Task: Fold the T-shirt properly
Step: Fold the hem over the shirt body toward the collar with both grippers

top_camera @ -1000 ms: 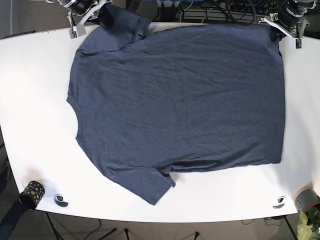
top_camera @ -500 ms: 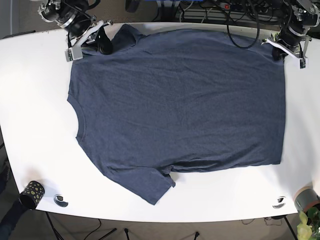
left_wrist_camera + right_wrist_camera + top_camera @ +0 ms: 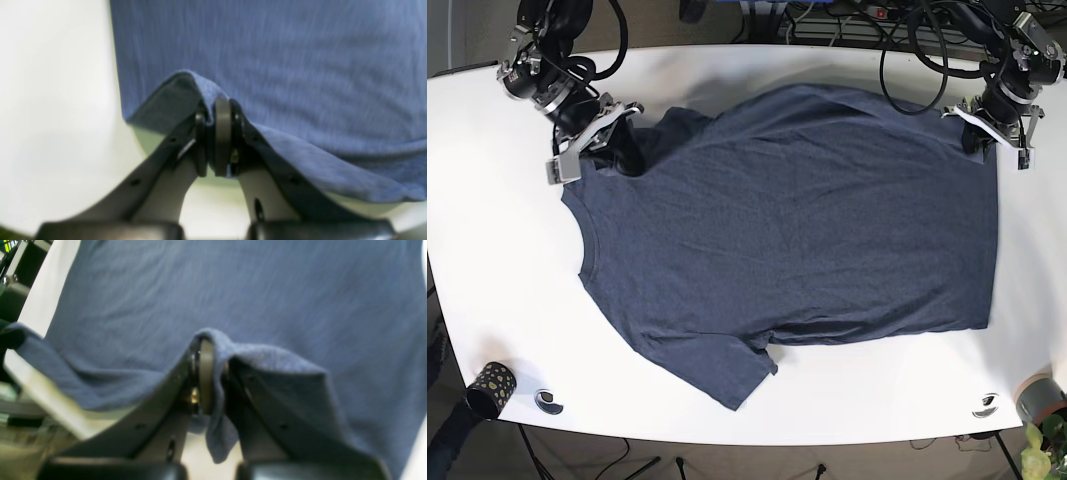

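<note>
At the near edge of the white table sit small odds and ends, a speckled cup and a disc on one side, another disc on the other, all well apart from the work. Just beyond them the dark blue T-shirt lies spread flat, its collar toward the cup's side and one sleeve pointing at the near edge. At the shirt's far edge each arm has a grip on it: the left gripper is pinched together on the hem corner, lifting a small tent of cloth, and the right gripper is clamped on a bunched fold at the far sleeve. Holding both far corners likely serves to carry that edge over toward the near side for a first fold.
</note>
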